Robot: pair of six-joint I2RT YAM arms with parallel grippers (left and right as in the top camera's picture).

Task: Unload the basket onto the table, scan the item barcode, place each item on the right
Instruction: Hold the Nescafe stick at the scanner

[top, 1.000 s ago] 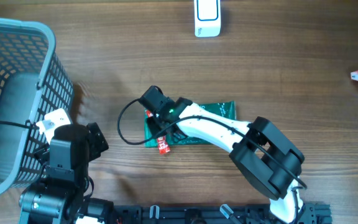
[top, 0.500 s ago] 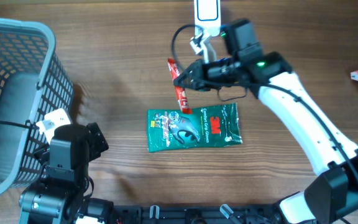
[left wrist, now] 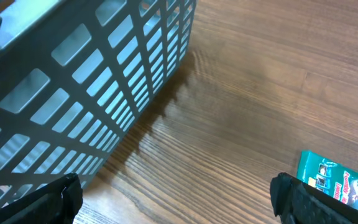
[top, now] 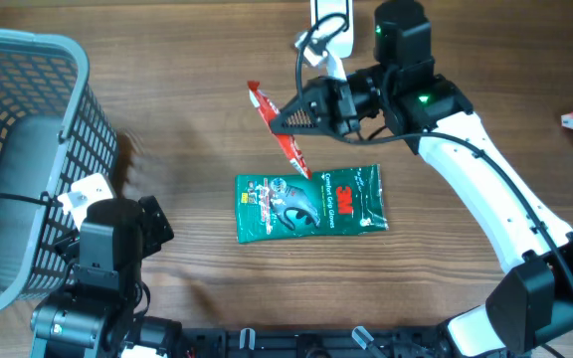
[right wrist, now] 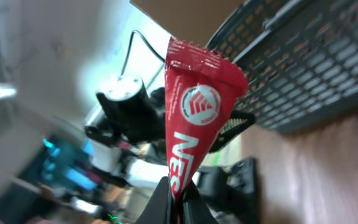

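While the right tool (top: 291, 119) is clamped shut on the one red sachet (top: 267, 104), we see that sachet held up off the worktop (top: 485, 80), tilted, near the single white scanner (top: 331, 20) at the far edge. From the right wrist we get its red face with white print, pinched near the middle. One green pouch (top: 309, 204) lies flat on the wood, just nearer us than the sachet. Over on the left, one grey mesh basket (top: 78, 70), and beside it the left tool (left wrist: 176, 199), fingers wide apart, gripping nothing. Two arms, one busy.
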